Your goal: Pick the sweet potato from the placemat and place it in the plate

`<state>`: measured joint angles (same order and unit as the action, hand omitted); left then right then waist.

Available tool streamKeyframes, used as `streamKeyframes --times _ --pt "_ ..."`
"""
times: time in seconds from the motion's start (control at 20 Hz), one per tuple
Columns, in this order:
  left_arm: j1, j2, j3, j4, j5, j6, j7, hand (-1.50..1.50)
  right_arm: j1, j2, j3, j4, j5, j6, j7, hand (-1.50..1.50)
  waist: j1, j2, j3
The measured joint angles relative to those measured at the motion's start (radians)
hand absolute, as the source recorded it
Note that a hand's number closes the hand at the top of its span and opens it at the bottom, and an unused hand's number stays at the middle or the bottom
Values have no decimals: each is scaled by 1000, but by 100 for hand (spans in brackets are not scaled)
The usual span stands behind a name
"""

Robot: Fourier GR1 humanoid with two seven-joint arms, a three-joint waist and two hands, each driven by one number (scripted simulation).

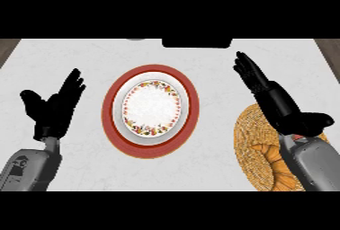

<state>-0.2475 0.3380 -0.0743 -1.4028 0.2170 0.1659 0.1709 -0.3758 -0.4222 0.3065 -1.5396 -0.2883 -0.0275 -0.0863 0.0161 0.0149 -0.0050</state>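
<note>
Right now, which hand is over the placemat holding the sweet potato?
The right hand; its arm crosses the woven placemat and sweet potato. The left hand rests beside the plate.

Right hand (269, 92) open above placemat (251, 134); sweet potato (275, 157) beneath forearm.

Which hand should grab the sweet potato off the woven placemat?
Right. The right hand is open above the round straw-coloured woven placemat, where the orange sweet potato lies partly under its forearm. The left hand rests open to the left of the red-rimmed floral plate.
</note>
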Motion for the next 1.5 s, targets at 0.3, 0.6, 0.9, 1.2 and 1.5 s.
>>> streamKeyframes --times 0.3,0.6,0.9,1.2,1.5 --pt "83 98 13 -10 -98 4 -90 0 62 44 -241 17 -299 4 32 -150 -21 -17 8" --pt "226 137 4 -28 -167 16 -201 0 185 -16 -463 52 -271 -199 -25 -150 -37 -24 6" --pt "302 145 20 -56 -189 8 -268 0 413 54 -584 -148 -326 -253 -86 -150 -36 -22 5" --pt "342 122 20 -66 -220 16 -309 0 573 -57 -606 -264 -335 -117 25 -150 -31 -19 4" --pt "347 123 24 -79 -224 4 -311 0 647 -254 -602 -274 -269 3 170 -150 -21 -16 4"
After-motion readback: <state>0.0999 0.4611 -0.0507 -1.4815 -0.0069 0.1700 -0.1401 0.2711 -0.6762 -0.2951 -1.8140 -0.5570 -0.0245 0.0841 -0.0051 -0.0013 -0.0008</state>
